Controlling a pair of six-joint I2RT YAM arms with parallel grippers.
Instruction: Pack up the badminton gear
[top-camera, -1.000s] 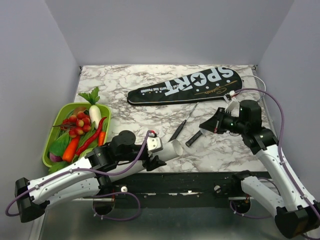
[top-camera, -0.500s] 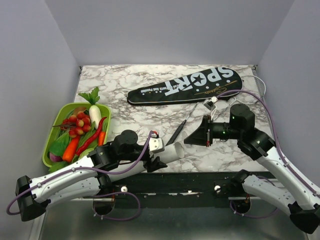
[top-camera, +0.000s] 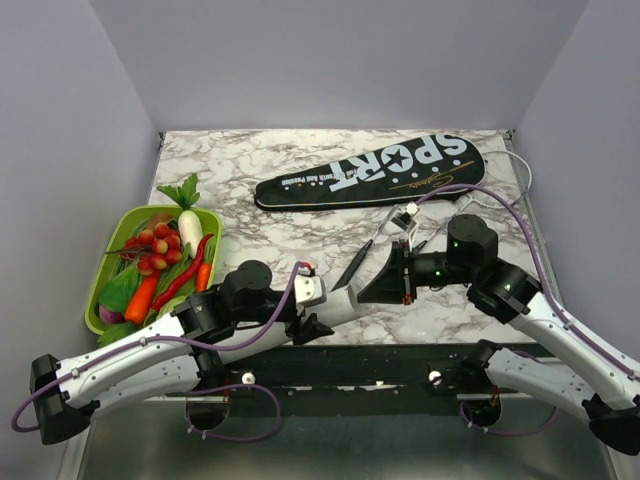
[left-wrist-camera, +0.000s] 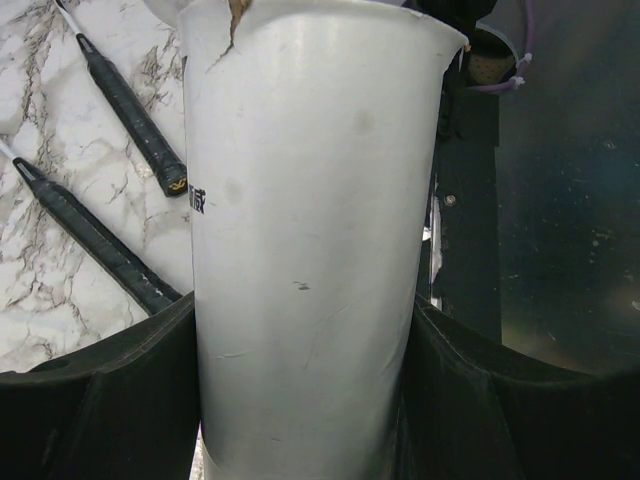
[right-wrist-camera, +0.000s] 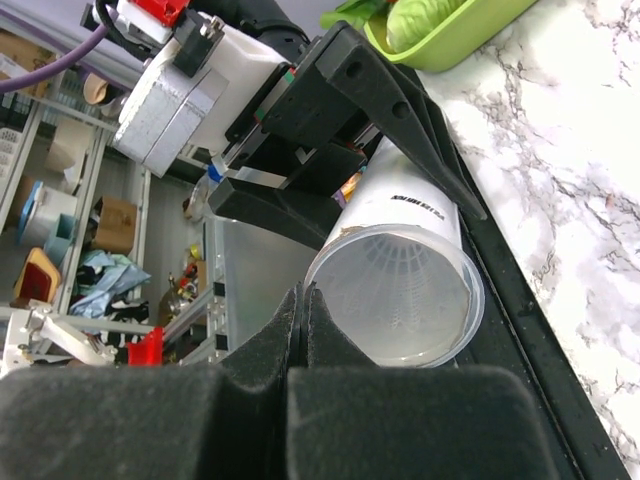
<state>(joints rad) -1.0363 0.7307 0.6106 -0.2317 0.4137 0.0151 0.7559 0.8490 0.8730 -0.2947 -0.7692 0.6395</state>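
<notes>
My left gripper (top-camera: 312, 312) grips a white plastic tube (top-camera: 345, 300), held lying level over the table's near edge. The tube fills the left wrist view (left-wrist-camera: 310, 250) between my dark fingers (left-wrist-camera: 100, 400). My right gripper (top-camera: 388, 285) is shut, its tips at the rim of the tube's open mouth (right-wrist-camera: 400, 290). A white shuttlecock (right-wrist-camera: 400, 305) sits inside the tube. Two black racket handles (left-wrist-camera: 130, 100) (left-wrist-camera: 90, 235) lie on the marble. One handle (top-camera: 355, 265) shows from above; the other is hidden under my right arm. The black "SPORT" bag (top-camera: 370, 170) lies at the back.
A green tray (top-camera: 110, 240) of toy vegetables stands at the left edge, and also shows in the right wrist view (right-wrist-camera: 450, 35). A black rail (top-camera: 400, 365) runs along the table's near edge. Purple cables loop over both arms.
My right gripper has swung left from the table's right side to the tube's open mouth. My left arm has kept hold of the tube, hardly moving.
</notes>
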